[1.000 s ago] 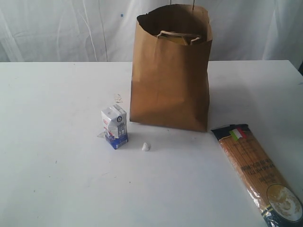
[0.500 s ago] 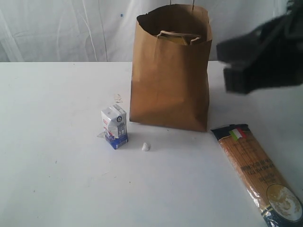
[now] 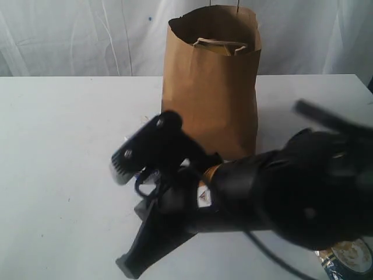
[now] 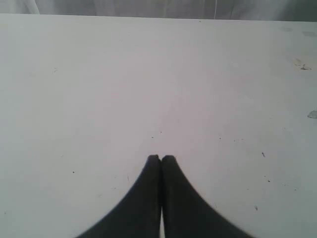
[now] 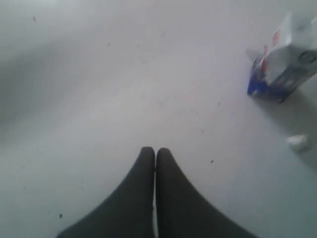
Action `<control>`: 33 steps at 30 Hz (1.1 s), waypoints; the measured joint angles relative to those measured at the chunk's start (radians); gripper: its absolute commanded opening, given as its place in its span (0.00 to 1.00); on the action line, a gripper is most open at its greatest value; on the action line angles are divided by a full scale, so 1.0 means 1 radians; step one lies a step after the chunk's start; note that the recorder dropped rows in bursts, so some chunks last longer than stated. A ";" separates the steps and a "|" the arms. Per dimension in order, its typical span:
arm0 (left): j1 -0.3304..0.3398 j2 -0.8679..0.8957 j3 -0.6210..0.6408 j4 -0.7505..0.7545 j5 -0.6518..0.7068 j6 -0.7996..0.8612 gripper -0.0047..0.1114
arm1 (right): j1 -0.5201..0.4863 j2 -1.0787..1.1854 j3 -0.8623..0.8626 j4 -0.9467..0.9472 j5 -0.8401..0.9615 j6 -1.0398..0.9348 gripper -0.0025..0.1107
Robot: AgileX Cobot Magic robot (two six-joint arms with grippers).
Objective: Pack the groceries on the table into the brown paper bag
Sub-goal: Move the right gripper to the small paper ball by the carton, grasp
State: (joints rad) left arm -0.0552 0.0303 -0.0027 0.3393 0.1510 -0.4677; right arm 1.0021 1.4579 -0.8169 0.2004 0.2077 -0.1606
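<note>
Right arm (image 3: 280, 192) has swung in across the near middle since half a second ago. It now hides the small white-blue carton (image 5: 285, 64) and most of the long spaghetti packet (image 3: 348, 261) in the exterior view. Right gripper (image 5: 155, 148) jaws pressed together, empty, above bare table (image 3: 58, 146), carton nearby. Left gripper (image 4: 160, 157) likewise closed, empty. Brown paper bag (image 3: 210, 87) unmoved, upright, far middle.

Right arm (image 3: 280, 192): was motion-blurred.
Carton (image 5: 285, 69): was blurred, cropped at the view's edge.
Spaghetti packet (image 3: 349, 256): was mostly hidden behind the arm.
</note>
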 measured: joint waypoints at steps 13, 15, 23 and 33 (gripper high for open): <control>0.000 0.000 0.000 0.000 0.000 0.000 0.04 | -0.177 0.295 -0.140 -0.002 -0.029 0.183 0.04; 0.000 0.000 0.000 0.000 0.000 0.000 0.04 | -0.206 0.327 -0.178 -0.002 0.040 0.188 0.08; 0.000 0.000 0.000 0.000 0.000 0.000 0.04 | -0.218 0.365 -0.262 -0.027 0.141 0.151 0.33; 0.000 0.000 0.000 0.000 0.000 0.000 0.04 | -0.327 0.409 -0.285 -0.031 0.008 0.256 0.35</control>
State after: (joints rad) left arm -0.0552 0.0303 -0.0027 0.3393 0.1510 -0.4677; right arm 0.6755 1.8668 -1.1015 0.1697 0.2152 0.0956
